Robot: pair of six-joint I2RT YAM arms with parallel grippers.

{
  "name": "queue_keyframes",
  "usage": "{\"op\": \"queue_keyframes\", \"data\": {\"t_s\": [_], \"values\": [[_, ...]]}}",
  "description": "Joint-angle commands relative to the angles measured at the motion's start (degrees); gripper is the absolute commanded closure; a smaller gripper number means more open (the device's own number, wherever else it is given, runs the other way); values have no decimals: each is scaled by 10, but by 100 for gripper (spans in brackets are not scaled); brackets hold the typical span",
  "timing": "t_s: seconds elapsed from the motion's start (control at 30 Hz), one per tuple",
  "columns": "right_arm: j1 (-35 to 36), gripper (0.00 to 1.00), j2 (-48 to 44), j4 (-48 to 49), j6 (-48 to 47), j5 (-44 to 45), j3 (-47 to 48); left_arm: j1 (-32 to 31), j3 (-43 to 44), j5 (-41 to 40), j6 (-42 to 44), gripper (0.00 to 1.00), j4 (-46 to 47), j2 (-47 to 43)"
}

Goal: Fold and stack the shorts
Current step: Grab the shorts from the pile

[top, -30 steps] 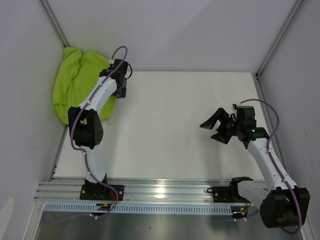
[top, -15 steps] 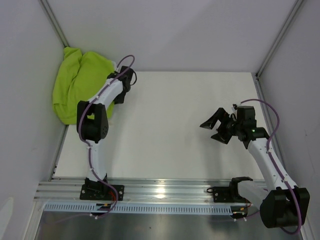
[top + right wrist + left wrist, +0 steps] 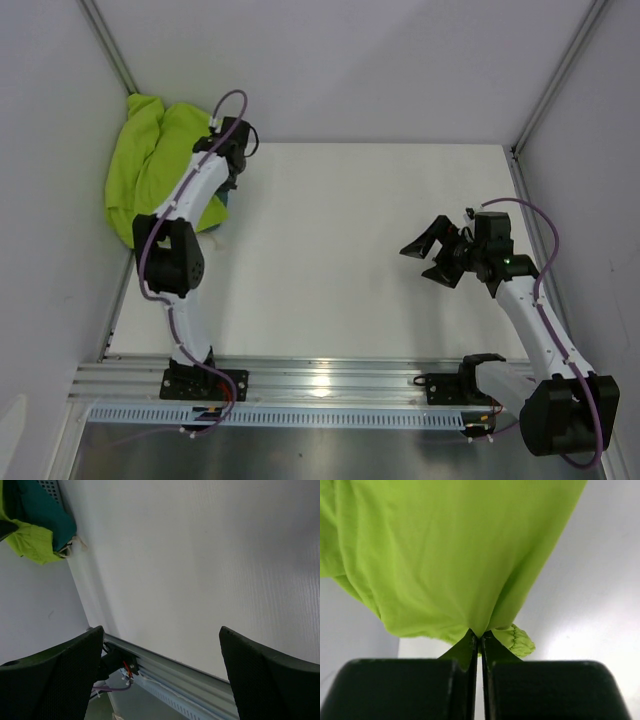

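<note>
The lime-green shorts (image 3: 150,165) lie bunched in the far left corner, partly up against the left wall. My left gripper (image 3: 226,180) sits at their right edge. In the left wrist view its jaws are pressed together, and this gripper (image 3: 480,637) is shut on a pinched fold of the shorts (image 3: 445,555), with a gathered hem hanging just right of the fingers. My right gripper (image 3: 427,255) hovers over the right half of the table, wide open and holding nothing (image 3: 159,630). It points toward the left arm's base, and the shorts (image 3: 30,547) show in its far corner.
A teal garment (image 3: 47,515) lies against the green cloth; a sliver of it (image 3: 227,198) shows under the left arm. The aluminium rail (image 3: 320,385) carrying both arm bases runs along the near edge. Grey walls and frame posts close in the left, right and back.
The left gripper's jaws have closed on the edge of the shorts, and its wrist has shifted slightly left. The right arm has stayed still and open.
</note>
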Motion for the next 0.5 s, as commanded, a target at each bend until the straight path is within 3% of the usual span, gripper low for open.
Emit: {"op": "queue_keyframes", "data": {"t_s": [0.0, 0.1, 0.3, 0.4, 0.47], "values": [[-3, 1, -12, 9, -1, -16, 0, 23, 30, 79, -56, 100, 22, -126], [-4, 0, -7, 10, 1, -20, 4, 31, -7, 124, -84, 100, 60, -207], [-2, 0, -11, 4, 3, -24, 13, 37, -51, 142, -112, 100, 163, -362], [1, 0, -8, 4, 5, -30, 19, 37, -16, 148, -96, 100, 192, -398], [3, 0, -6, 6, 6, -30, 26, 37, 55, 172, -72, 100, 194, -402]]}}
